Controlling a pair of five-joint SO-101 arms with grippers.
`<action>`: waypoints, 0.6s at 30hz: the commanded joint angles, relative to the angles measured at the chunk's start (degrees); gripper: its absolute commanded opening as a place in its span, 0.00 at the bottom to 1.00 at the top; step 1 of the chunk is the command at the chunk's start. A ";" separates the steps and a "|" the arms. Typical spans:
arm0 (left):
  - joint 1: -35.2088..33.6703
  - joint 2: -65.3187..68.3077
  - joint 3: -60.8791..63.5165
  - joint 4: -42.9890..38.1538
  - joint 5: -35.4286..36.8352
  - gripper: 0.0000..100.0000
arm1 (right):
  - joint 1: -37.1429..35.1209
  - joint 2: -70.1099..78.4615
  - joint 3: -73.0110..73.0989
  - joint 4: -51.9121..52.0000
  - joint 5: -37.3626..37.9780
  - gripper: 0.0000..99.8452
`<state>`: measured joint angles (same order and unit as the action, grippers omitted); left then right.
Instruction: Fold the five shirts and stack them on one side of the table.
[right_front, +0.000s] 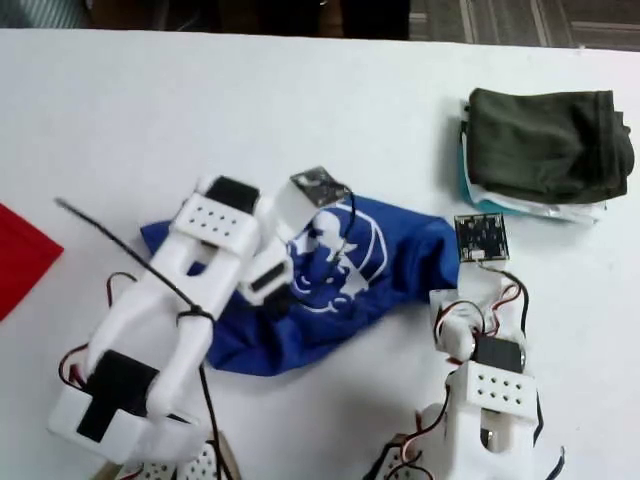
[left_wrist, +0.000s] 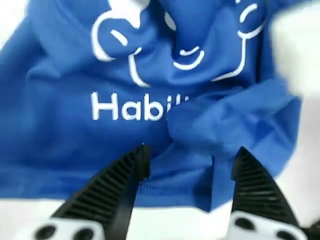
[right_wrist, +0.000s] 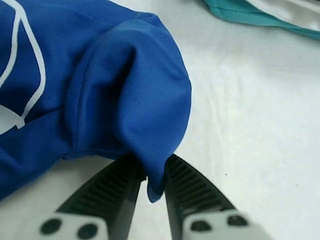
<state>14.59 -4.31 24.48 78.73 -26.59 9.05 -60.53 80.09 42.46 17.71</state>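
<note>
A blue shirt (right_front: 340, 275) with white print lies crumpled in the middle of the table. My left gripper (left_wrist: 192, 162) hovers open just over its printed front (left_wrist: 135, 95), one finger on each side of a raised fold, with no cloth pinched. In the high view the left arm (right_front: 190, 290) stretches across the shirt's left half. My right gripper (right_wrist: 152, 172) is shut on a corner fold of the blue shirt (right_wrist: 135, 95) at the shirt's right edge. The right arm (right_front: 485, 390) stands near the table's front right.
A stack of folded shirts (right_front: 545, 145), dark green on top of white and teal, sits at the back right. A red shirt (right_front: 20, 255) pokes in at the left edge. White tabletop (right_front: 150, 110) stretches across the back and left.
</note>
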 joint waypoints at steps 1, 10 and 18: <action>1.05 -1.93 4.88 -3.96 -0.53 0.28 | -0.66 -1.54 -0.26 -1.01 0.09 0.02; 13.63 -2.55 5.85 8.53 -1.14 0.28 | -0.66 -1.54 -0.26 -1.01 0.09 0.02; 12.57 -2.64 0.04 22.59 -8.53 0.26 | -0.57 -1.54 -0.26 -1.01 0.09 0.02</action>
<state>28.13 -4.31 28.00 97.45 -32.84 9.05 -60.53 80.18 42.46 17.71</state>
